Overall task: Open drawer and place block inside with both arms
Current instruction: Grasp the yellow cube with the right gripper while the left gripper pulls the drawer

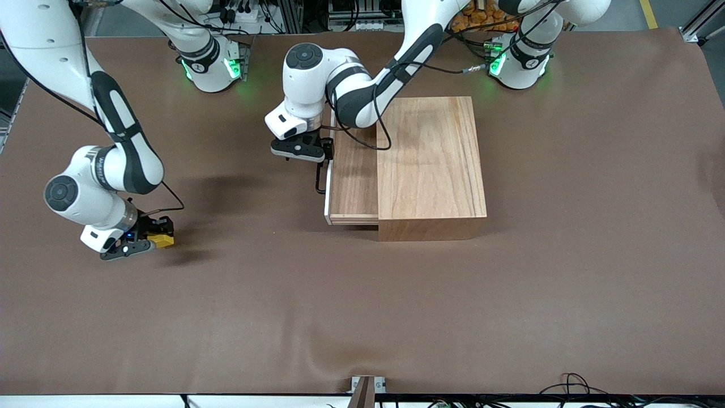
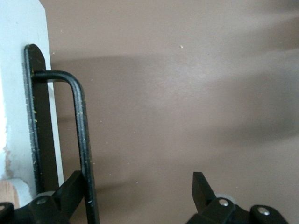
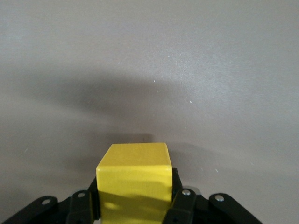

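Observation:
The wooden box (image 1: 433, 164) stands mid-table. Its drawer (image 1: 354, 175) is pulled partly out toward the right arm's end and shows nothing inside. My left gripper (image 1: 306, 148) is open at the black wire handle (image 1: 320, 181). In the left wrist view the handle (image 2: 83, 130) runs against one finger (image 2: 70, 189), inside the open left gripper (image 2: 138, 179), next to the white front panel (image 2: 18, 93). My right gripper (image 1: 139, 242) is shut on the yellow block (image 1: 161, 240), low over the table near the right arm's end. The block (image 3: 134, 172) sits between the fingers of the right gripper (image 3: 134, 191).
The brown table cloth (image 1: 362, 317) is bare between the block and the drawer. A small fitting (image 1: 365, 388) sits at the table edge nearest the front camera. The arms' green-lit bases (image 1: 212, 68) stand along the edge farthest from it.

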`<state>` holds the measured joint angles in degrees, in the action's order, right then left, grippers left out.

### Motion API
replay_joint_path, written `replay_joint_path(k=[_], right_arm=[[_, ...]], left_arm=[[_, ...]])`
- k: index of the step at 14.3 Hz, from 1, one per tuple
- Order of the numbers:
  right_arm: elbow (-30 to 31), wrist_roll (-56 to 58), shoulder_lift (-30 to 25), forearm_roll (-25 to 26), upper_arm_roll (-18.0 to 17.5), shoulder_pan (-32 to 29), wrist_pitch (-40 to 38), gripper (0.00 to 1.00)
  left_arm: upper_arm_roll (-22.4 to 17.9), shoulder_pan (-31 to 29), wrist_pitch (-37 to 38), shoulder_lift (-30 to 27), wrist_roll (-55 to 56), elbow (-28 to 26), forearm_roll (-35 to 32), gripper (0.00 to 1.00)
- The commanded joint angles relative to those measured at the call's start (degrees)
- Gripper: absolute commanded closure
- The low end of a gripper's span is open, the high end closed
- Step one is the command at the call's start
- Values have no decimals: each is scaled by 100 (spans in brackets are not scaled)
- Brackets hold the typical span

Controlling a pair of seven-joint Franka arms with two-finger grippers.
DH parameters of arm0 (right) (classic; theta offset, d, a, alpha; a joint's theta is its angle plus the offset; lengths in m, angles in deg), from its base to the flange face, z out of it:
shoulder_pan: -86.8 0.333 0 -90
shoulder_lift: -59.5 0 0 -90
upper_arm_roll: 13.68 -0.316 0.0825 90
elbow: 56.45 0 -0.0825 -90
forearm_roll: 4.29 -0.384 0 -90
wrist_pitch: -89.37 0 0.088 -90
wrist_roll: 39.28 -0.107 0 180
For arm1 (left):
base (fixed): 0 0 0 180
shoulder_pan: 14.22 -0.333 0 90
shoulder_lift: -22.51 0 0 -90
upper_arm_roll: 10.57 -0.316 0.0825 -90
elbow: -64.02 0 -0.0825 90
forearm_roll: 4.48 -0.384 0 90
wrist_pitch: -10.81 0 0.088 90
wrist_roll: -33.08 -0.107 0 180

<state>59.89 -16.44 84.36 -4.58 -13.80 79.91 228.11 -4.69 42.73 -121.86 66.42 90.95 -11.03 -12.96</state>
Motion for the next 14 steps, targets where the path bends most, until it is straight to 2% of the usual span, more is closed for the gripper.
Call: replay_joint_path(k=[1,4,6,8,11,14], right_arm=[[-224,238,-621,-51,-67,-102,-1142,99],[-979,247,-806,-129,-93,-93,-2733,99],[-1594,247,-789,-401,-93,-75,-3709,99],[-1772,195,-789,-551,-102,3,-3994,99],[-1781,186,-816,-823,-102,83,-4126,99],[-1772,177,-816,-877,-102,83,-4135,99]], left_arm=[[107,131,-347,136,49,236,232,0],[107,201,-497,154,66,236,250,0],[107,202,-628,162,40,236,337,0],[80,202,-708,119,49,184,382,0],[80,184,-436,66,49,201,583,0],[89,175,-296,5,49,201,645,0]])
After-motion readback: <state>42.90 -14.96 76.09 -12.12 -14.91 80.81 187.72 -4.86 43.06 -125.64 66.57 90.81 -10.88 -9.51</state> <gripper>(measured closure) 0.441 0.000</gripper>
